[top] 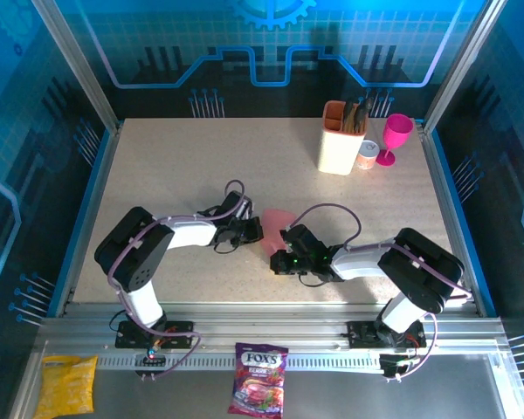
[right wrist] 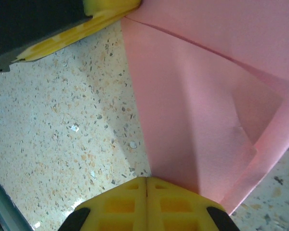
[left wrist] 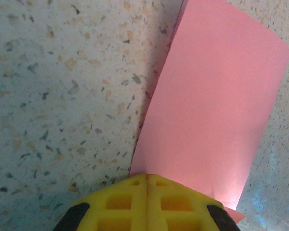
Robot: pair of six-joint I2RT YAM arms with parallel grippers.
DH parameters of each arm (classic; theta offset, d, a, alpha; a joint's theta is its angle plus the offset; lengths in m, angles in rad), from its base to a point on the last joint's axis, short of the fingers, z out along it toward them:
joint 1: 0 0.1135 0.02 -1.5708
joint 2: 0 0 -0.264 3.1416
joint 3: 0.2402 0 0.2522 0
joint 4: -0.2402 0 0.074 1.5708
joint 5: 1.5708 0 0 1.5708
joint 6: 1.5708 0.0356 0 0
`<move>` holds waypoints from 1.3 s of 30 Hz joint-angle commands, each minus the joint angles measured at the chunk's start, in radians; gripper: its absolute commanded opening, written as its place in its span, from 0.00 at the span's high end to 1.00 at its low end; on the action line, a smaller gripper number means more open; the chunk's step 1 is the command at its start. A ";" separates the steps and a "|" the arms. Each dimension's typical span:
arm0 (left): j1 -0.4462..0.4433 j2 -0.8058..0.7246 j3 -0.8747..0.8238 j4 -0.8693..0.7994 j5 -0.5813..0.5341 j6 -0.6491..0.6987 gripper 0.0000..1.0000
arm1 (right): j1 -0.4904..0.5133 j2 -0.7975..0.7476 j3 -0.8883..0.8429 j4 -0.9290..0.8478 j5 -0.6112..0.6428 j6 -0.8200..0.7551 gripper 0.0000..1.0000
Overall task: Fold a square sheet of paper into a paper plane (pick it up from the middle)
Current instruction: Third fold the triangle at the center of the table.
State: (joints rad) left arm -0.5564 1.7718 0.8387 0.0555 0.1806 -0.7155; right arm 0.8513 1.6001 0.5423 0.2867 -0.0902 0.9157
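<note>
Starting at the near edge: a candy bag [top: 260, 390] and a yellow packet [top: 66, 385] lie on the metal rail in front of the arm bases, nothing to do with the job.

Further in, around the middle of the surface [left wrist: 62, 96], both arms meet at the paper plane [left wrist: 212, 110]. The left claw [left wrist: 147, 180] has its yellow fingers pressed together, and the pink sheet runs right out from the tips, so I'd say it's pinching one edge. Same story for the right claw [right wrist: 147, 180]: tips together, clamped on the opposite side. The shadow along the sheet's edge suggests it's held a bit off the surface.

Progress-wise I'd call it midway. The right wrist view shows a sharp crease and a flap doubled over, so some folds are in. But it looks more like a broad folded strip than a slim dart; the narrowing folds and wings look undone.

Way back in the far right corner stand an orange holder [top: 341, 140] and a pink goblet [top: 395, 137], well apart from the action.
</note>
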 commanded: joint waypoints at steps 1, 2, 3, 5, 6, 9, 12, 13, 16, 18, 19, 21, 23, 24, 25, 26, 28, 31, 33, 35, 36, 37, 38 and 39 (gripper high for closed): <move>0.076 0.060 0.032 -0.041 -0.088 0.034 1.00 | 0.017 0.060 -0.070 -0.239 0.022 0.017 1.00; 0.090 0.063 0.038 -0.043 -0.087 0.037 1.00 | 0.017 0.057 -0.071 -0.239 0.022 0.015 1.00; 0.103 0.061 0.042 -0.048 -0.088 0.040 1.00 | 0.017 0.056 -0.071 -0.239 0.021 0.013 1.00; 0.120 0.043 0.049 -0.063 -0.089 0.052 1.00 | 0.016 0.050 -0.070 -0.241 0.019 0.006 1.00; 0.120 0.024 0.049 -0.075 -0.090 0.066 1.00 | 0.016 0.050 -0.069 -0.239 0.014 0.000 1.00; 0.105 -0.058 0.031 -0.101 -0.080 0.084 1.00 | 0.013 0.054 -0.057 -0.240 -0.008 -0.030 1.00; 0.054 -0.154 -0.005 -0.115 -0.075 0.086 1.00 | 0.011 0.055 -0.046 -0.236 -0.028 -0.061 1.00; 0.029 -0.180 -0.014 -0.114 -0.069 0.085 1.00 | 0.010 0.056 -0.040 -0.238 -0.035 -0.072 1.00; -0.038 -0.209 -0.024 -0.102 -0.056 0.084 0.99 | 0.004 0.063 -0.025 -0.242 -0.057 -0.107 1.00; -0.064 -0.196 -0.024 -0.069 -0.025 0.082 0.96 | 0.001 0.070 -0.015 -0.248 -0.064 -0.124 1.00; -0.072 -0.176 -0.016 -0.058 -0.015 0.080 0.95 | -0.001 0.074 -0.013 -0.248 -0.068 -0.130 1.00; -0.081 -0.128 0.005 -0.045 0.004 0.086 0.94 | -0.006 0.080 -0.009 -0.246 -0.078 -0.139 1.00; -0.085 -0.070 0.031 -0.034 0.023 0.097 0.94 | -0.009 0.083 -0.004 -0.244 -0.087 -0.148 1.00; -0.085 -0.043 0.048 -0.041 0.025 0.102 0.94 | -0.009 0.084 -0.001 -0.245 -0.090 -0.152 1.00; -0.085 -0.014 0.061 -0.045 0.024 0.106 0.95 | -0.010 0.081 0.002 -0.245 -0.095 -0.156 1.00; -0.085 0.007 0.068 -0.047 0.022 0.113 0.96 | -0.011 0.080 0.003 -0.245 -0.098 -0.159 1.00; -0.085 0.048 0.090 -0.068 0.002 0.126 1.00 | -0.015 0.070 0.005 -0.255 -0.110 -0.168 1.00; -0.083 0.078 0.097 -0.089 -0.040 0.135 1.00 | -0.018 0.019 -0.008 -0.287 -0.120 -0.175 1.00; -0.083 0.085 0.092 -0.092 -0.061 0.138 1.00 | -0.021 -0.035 -0.024 -0.316 -0.123 -0.176 1.00; -0.082 0.095 0.091 -0.098 -0.078 0.136 1.00 | -0.023 -0.105 -0.037 -0.366 -0.121 -0.179 1.00; -0.082 0.099 0.090 -0.100 -0.083 0.133 1.00 | -0.026 -0.136 -0.042 -0.396 -0.118 -0.180 1.00; -0.082 0.103 0.089 -0.103 -0.090 0.128 1.00 | -0.031 -0.170 -0.043 -0.433 -0.111 -0.179 1.00; -0.082 0.106 0.085 -0.105 -0.094 0.124 1.00 | -0.038 -0.199 -0.046 -0.464 -0.108 -0.181 1.00; -0.082 0.107 0.085 -0.106 -0.099 0.117 1.00 | -0.046 -0.228 -0.049 -0.489 -0.108 -0.182 1.00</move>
State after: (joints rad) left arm -0.6407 1.8294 0.9287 0.0090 0.1585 -0.6025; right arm 0.8238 1.4345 0.5144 -0.0048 -0.1799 0.7528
